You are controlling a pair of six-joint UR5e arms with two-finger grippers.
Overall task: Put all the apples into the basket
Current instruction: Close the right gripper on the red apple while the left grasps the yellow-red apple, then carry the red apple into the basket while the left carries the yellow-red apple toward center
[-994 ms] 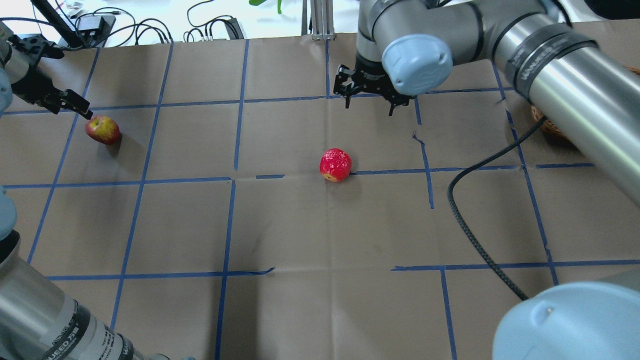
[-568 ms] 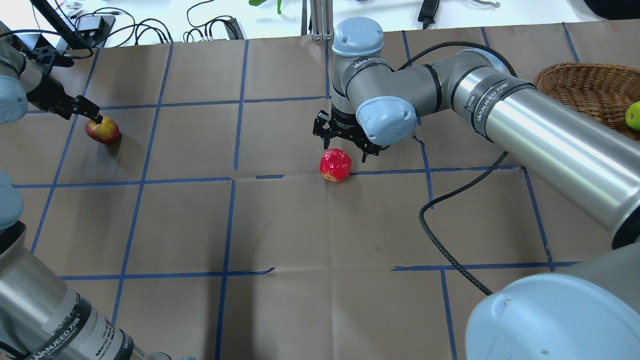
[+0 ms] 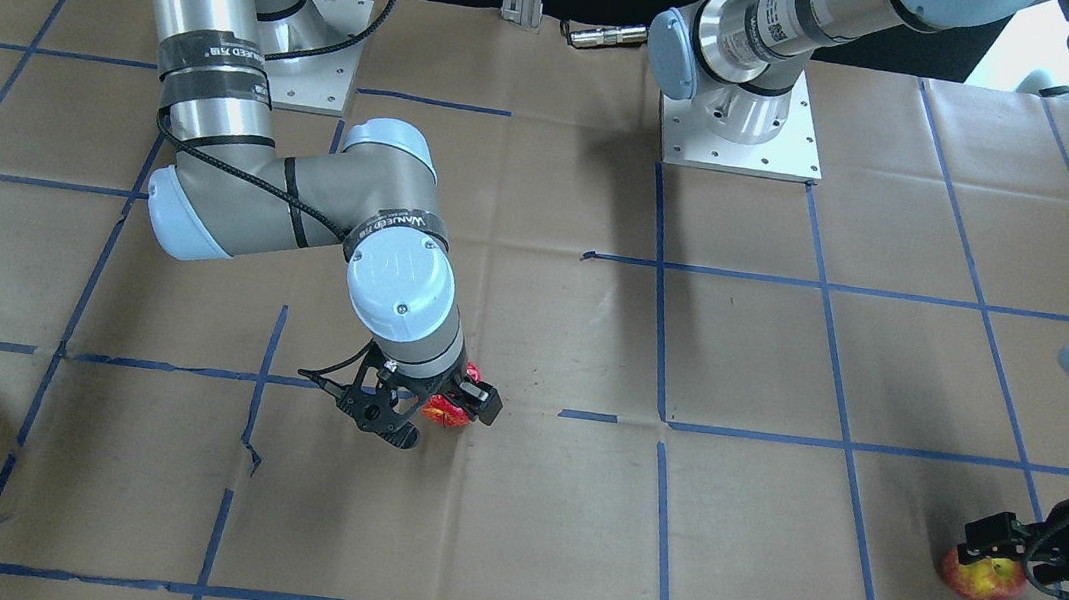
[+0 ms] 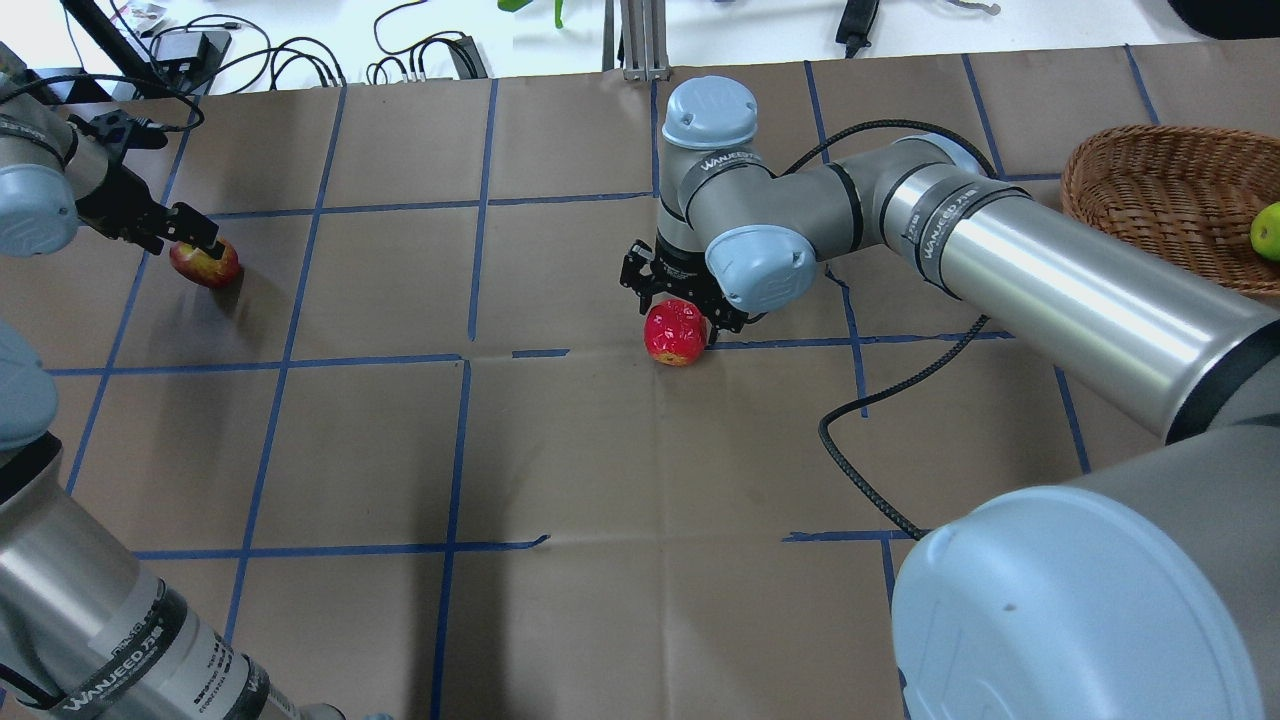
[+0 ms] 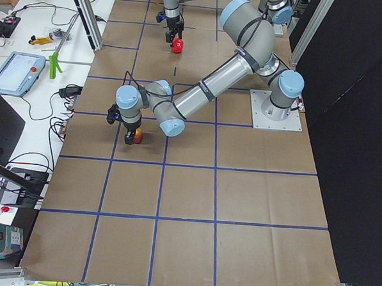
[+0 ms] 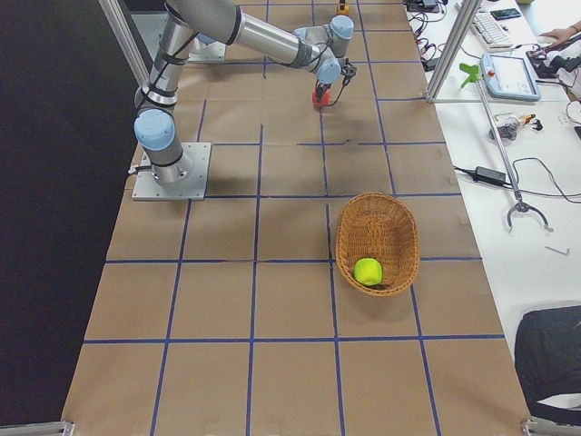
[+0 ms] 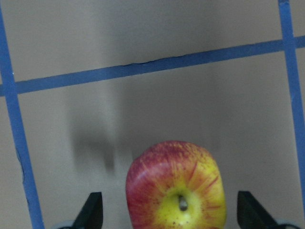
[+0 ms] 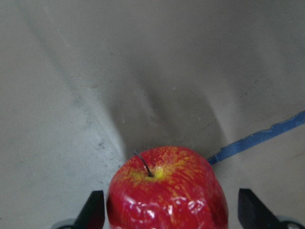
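Overhead view, clock directions taken from the table (image 4: 600, 450) centre. Red apple (image 4: 675, 335) lies near the centre, on a blue tape line (image 4: 780, 344). The right gripper (image 4: 683, 315) stands over it, jaws spread wide, one finger on either side; the wrist view shows narrow gaps, nothing gripped. Blushed apple (image 4: 205, 265) lies at 10 o'clock near the table edge. The left gripper (image 7: 171, 212) straddles it, also wide apart, with clear gaps at both fingers and the apple resting on the paper. Basket (image 4: 1160, 190) sits at 2 o'clock, with the green apple (image 4: 1268, 230) inside it.
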